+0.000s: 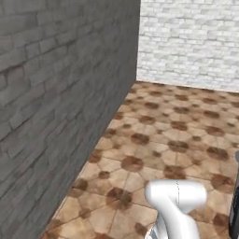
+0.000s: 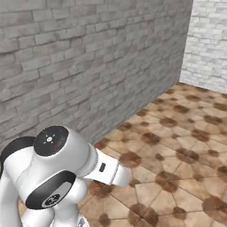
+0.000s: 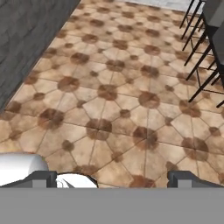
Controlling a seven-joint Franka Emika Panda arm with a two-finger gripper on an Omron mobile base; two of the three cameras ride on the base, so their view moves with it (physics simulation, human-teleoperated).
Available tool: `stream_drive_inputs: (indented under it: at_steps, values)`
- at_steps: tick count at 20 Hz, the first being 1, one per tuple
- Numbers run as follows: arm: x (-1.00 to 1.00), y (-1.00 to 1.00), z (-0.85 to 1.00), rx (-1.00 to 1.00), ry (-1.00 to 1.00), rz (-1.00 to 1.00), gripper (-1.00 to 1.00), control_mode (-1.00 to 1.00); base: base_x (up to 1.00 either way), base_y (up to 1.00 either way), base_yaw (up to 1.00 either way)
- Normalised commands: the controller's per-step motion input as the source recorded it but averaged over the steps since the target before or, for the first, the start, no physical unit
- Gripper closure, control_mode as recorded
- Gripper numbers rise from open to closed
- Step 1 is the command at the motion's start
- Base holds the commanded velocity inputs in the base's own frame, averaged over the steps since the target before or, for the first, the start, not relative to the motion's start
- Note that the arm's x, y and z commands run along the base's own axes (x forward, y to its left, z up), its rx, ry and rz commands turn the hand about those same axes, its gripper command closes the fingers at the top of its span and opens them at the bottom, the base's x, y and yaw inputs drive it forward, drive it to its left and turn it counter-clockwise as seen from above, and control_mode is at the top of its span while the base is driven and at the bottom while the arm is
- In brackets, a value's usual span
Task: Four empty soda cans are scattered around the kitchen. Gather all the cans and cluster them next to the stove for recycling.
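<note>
Soda cans: none among the things ahead; floor and walls lie before the base, so their place cannot be told.
Handling: judged light, thin-walled, easily dented, slick; grip mid-body across the width, gently.
Gripper [image 3: 113,179]: released, fingertips [image 3: 43,178] spread wide at 6 o'clock in the hand view, holding nothing.
Floor [image 3: 118,100]: brown patterned tile.
Grey brick wall [image 1: 56,93]: at 9 o'clock.
Stool legs [image 3: 201,57]: dark, at 2 o'clock.
</note>
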Motion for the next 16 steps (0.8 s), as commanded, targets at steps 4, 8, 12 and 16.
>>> stream_drive_inputs:
  at_steps: [4, 8, 12, 16]
  values:
    - [0.0, 0.0, 0.0, 0.0, 0.0, 0.0, -1.0, 1.0, 0.79, 0.03, -0.34]
    - [0.0, 0.0, 0.0, 0.0, 0.0, 0.0, -1.0, 1.0, 0.73, 0.0, -0.25]
    - [0.0, 0.0, 0.0, 0.0, 0.0, 0.0, -1.0, 1.0, 0.82, 0.09, -0.27]
    - [0.0, 0.0, 0.0, 0.0, 0.0, 0.0, -1.0, 1.0, 0.85, 0.33, -0.23]
